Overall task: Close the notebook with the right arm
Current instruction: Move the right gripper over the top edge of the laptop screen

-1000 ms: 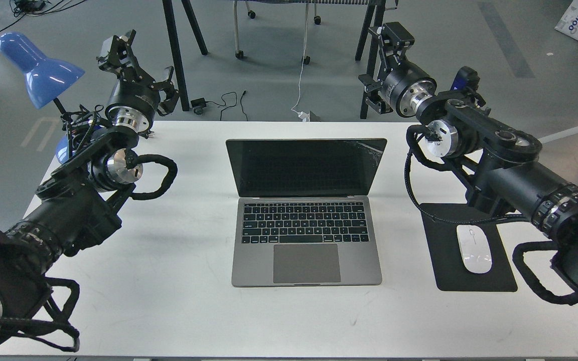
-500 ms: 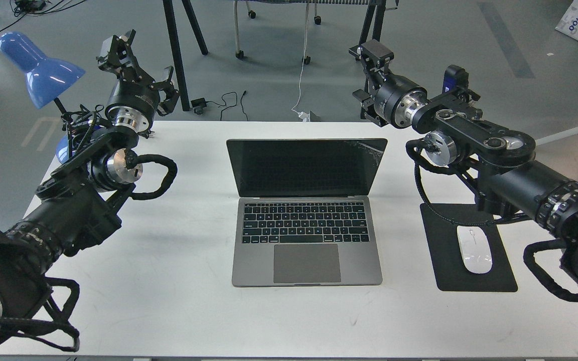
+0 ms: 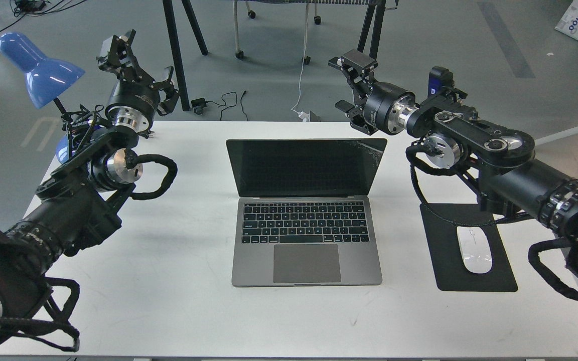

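Observation:
The notebook (image 3: 306,228) lies open in the middle of the white table (image 3: 183,301), its black screen (image 3: 305,166) upright and facing me. My right arm (image 3: 474,143), with a blue module near its wrist, reaches in from the right. Its gripper (image 3: 346,85) is open and empty, hanging above and just behind the screen's top right corner, apart from it. My left gripper (image 3: 141,62) is open and empty, raised over the table's far left corner, well away from the notebook.
A white mouse (image 3: 474,249) lies on a black mouse pad (image 3: 469,276) at the right, under my right arm. A blue desk lamp (image 3: 38,67) stands at the far left. Stand legs (image 3: 176,50) and cables (image 3: 300,75) are on the floor behind the table.
My right arm has swung left, carrying its gripper a little way toward the screen's top right corner. The left arm and notebook have not moved.

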You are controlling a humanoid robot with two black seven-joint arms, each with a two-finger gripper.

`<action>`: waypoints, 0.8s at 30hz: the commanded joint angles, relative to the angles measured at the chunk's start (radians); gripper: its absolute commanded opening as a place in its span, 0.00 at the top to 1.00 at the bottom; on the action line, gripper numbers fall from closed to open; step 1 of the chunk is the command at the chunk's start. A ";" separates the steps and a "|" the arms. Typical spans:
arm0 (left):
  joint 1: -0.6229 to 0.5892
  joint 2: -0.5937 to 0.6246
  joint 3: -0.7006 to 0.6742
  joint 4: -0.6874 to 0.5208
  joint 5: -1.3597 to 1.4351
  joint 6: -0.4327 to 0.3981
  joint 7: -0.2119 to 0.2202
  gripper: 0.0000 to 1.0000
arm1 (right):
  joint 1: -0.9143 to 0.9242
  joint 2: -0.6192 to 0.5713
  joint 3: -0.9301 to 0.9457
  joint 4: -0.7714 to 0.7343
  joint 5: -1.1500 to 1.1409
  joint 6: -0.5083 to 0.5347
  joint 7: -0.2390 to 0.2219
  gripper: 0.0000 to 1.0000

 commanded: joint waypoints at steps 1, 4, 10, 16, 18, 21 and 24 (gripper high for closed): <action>0.000 0.000 0.000 0.000 0.000 0.000 0.000 0.00 | -0.001 -0.044 -0.026 0.068 0.000 0.018 -0.002 0.00; 0.000 0.000 0.000 0.000 0.000 0.000 0.000 0.00 | -0.003 -0.078 -0.043 0.116 0.000 0.039 -0.002 0.00; 0.000 0.001 0.000 0.000 0.000 0.000 0.000 0.00 | -0.009 -0.123 -0.051 0.175 0.000 0.082 -0.002 0.00; 0.000 0.001 0.000 0.000 0.000 0.000 0.000 0.00 | -0.009 -0.182 -0.085 0.260 0.000 0.147 -0.003 0.00; 0.000 0.001 0.000 0.000 0.000 0.000 0.000 0.00 | -0.009 -0.201 -0.104 0.287 0.000 0.162 -0.003 0.00; 0.000 0.001 0.002 0.000 0.000 0.000 0.000 0.00 | -0.007 -0.224 -0.132 0.321 0.000 0.193 -0.003 0.00; 0.000 0.003 0.003 0.000 0.000 0.000 0.000 0.00 | -0.009 -0.248 -0.138 0.346 0.000 0.233 -0.003 0.00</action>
